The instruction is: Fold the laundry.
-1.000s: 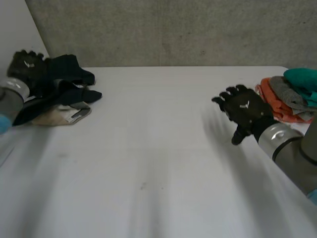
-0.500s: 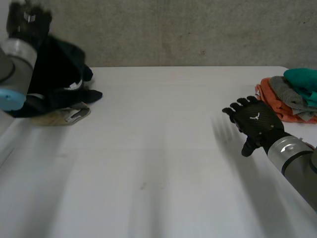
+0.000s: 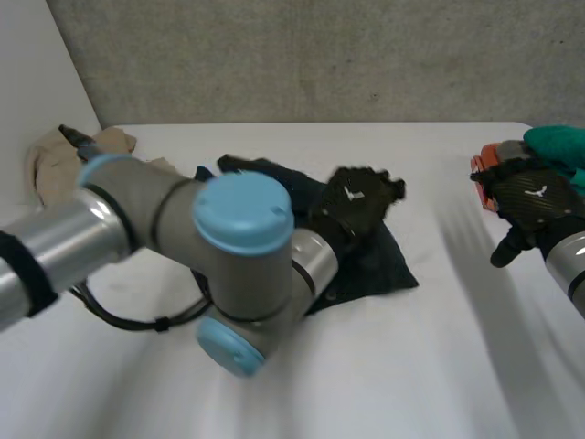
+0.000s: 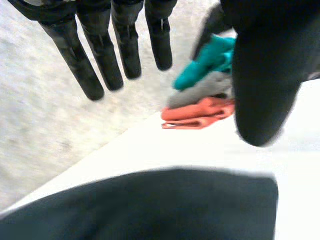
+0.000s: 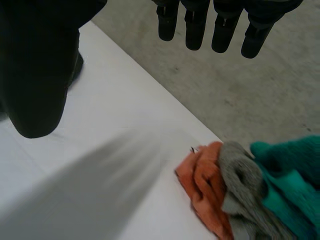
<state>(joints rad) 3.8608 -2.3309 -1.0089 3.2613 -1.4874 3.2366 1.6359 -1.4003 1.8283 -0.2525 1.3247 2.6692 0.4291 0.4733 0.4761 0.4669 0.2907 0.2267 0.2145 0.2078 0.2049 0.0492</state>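
A dark navy garment (image 3: 375,265) lies spread in the middle of the white table (image 3: 411,366). My left arm reaches across from the left, and my left hand (image 3: 358,197) hovers over the garment's far edge. In the left wrist view its fingers (image 4: 82,65) are straight and the thumb stands apart, holding nothing, with the garment (image 4: 150,205) below the palm. My right hand (image 3: 530,192) is open at the table's right side, just in front of the stacked clothes. Its straight fingers (image 5: 195,25) show in the right wrist view.
A stack of folded clothes (image 3: 558,146), orange, grey and teal, sits at the table's right edge (image 5: 235,190) (image 4: 200,90). A beige cloth (image 3: 55,155) lies at the far left corner. A grey wall stands behind the table.
My left arm swung from the far left pile to the middle, carrying the dark garment, which now lies on the table under an open hand. The right hand drew back towards the stack.
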